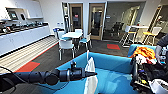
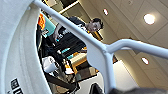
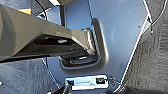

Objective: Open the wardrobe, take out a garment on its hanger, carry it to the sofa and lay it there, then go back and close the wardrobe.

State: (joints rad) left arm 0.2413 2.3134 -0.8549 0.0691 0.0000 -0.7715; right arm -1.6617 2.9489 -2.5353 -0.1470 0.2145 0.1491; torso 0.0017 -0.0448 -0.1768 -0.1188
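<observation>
At lower centre of the head view the left gripper [image 1: 93,73] holds the hanger [image 2: 100,51] with the garment [image 1: 90,76] over the sofa [image 1: 112,67], so laying it seems due; the right gripper's state I cannot tell.

One bright blue upholstered sofa [image 1: 113,72], one white T-shirt [image 1: 90,75] at the left gripper [image 1: 93,74], one thin white hanger [image 2: 100,50], and one person [image 2: 72,32] beyond.

White kitchen counter [image 1: 22,36], dark carpet [image 1: 50,58]
</observation>
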